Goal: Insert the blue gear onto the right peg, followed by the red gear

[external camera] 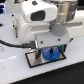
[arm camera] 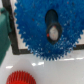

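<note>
Item: the blue gear — flat, round, bright blue plastic, with fine teeth seen along the visible rim in the wrist view. A dark oval opening is seen at its centre, with a small pale, reddish spot inside it; what that spot is cannot be told. The gear is seen lying over the white plate with a black border, set toward the near edge of the desk, about midway along it.

Item: the red gear — small, round, bright red, toothed rim. It is seen only in the wrist view, lying on the white desk surface just beside the plate's black border and apart from the blue gear.

Item: the right peg — not made out in either view; it may be hidden by the blue gear.

Item: the gripper — positioned directly above the blue gear, with the white arm over it. Whether the jaws are released or clenched on the gear cannot be told.
</note>
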Controlling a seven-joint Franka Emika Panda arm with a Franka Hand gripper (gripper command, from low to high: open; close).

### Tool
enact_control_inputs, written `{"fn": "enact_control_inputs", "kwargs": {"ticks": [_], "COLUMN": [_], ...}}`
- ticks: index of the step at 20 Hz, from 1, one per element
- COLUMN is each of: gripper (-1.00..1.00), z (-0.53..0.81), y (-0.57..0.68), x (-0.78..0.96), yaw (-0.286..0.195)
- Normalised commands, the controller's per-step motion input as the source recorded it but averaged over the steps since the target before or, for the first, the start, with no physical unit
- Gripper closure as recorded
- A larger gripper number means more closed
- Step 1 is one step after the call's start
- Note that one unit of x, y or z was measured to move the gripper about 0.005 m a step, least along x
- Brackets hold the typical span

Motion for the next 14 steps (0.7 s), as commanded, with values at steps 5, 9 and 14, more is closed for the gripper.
{"fn": "enact_control_inputs", "kwargs": {"ticks": [5,9,14], "gripper": [-1.00,-1.00,-1.00], "z": [0.48,0.25,0.03], "y": [0.12,0.19,0.26], "x": [-0.19,-0.47,-0.56], "yaw": [0.000,0.000,0.000]}}
